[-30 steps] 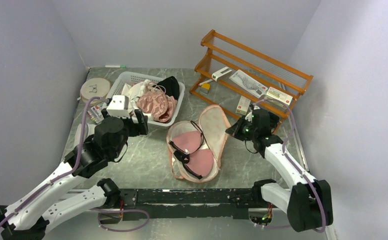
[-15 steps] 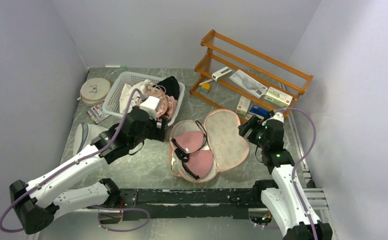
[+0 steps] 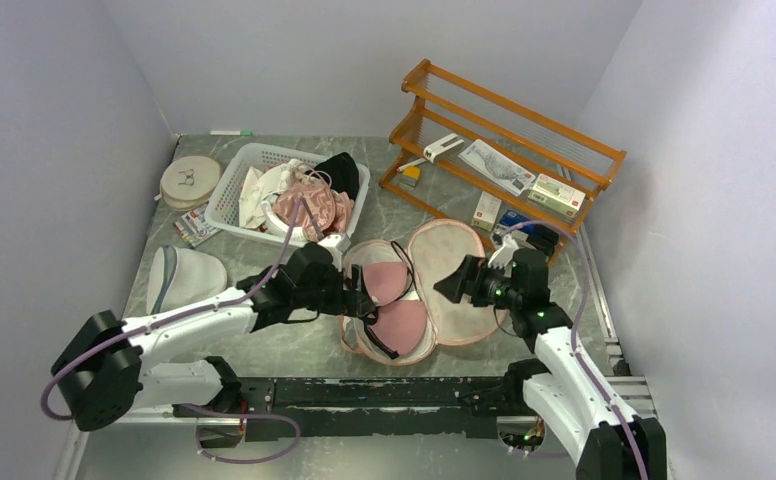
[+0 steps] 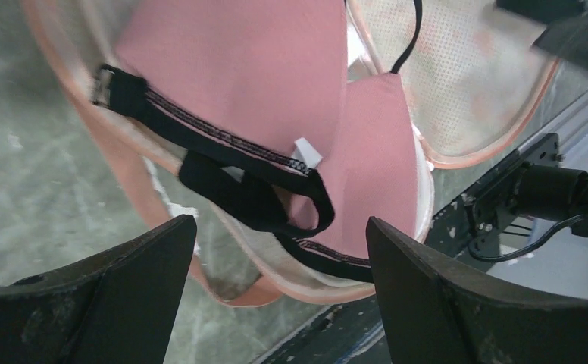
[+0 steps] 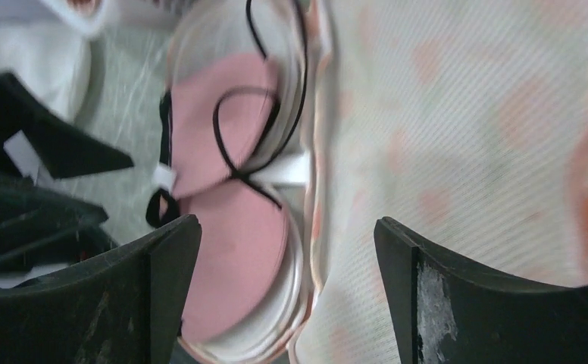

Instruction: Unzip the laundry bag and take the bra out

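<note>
One bra [image 3: 404,322] lies in the base half of the one unzipped bag [image 3: 439,240], between two grippers, left [image 4: 279,243] and right [image 5: 285,227], both spread wide and empty; one basket [image 3: 226,190] behind holds several garments.

Even bright overhead light; right wrist view blurred, perhaps motion.
</note>
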`<state>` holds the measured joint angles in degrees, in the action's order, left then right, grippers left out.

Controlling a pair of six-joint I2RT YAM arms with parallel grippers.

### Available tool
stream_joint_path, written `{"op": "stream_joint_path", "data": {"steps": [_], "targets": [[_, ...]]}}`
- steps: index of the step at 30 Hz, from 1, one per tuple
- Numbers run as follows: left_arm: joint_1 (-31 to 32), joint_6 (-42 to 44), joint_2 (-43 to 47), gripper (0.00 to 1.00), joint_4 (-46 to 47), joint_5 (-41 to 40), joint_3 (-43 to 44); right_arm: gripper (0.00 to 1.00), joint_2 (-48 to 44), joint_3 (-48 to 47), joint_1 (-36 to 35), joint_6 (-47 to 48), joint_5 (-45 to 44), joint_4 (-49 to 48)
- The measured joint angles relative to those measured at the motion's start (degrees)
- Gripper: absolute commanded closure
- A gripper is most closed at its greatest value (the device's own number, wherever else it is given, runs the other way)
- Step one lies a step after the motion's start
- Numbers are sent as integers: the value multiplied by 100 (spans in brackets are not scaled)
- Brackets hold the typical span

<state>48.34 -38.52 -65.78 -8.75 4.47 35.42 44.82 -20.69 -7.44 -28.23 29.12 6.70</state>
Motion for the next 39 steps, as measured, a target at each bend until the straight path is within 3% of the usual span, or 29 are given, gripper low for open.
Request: {"op": "stream_joint_path", "data": {"steps": [4, 8, 16, 25, 39], "targets": [[431, -581, -358, 5, 144, -129, 4, 11, -46, 378, -304, -98, 199, -22], [763, -957, -315, 3, 144, -350, 4, 8, 52, 433, -306, -501, -168, -46], [769, -1644, 140, 1, 74, -778, -44, 7, 205, 739, -177, -933, -966, -129], [651, -2649, 776, 1, 24, -1080, -804, 7, 634, 717, -162, -525, -844, -527], [608, -2924, 385, 2, 90, -1084, -592, 7, 299, 822, -162, -223, -658, -1119]]}}
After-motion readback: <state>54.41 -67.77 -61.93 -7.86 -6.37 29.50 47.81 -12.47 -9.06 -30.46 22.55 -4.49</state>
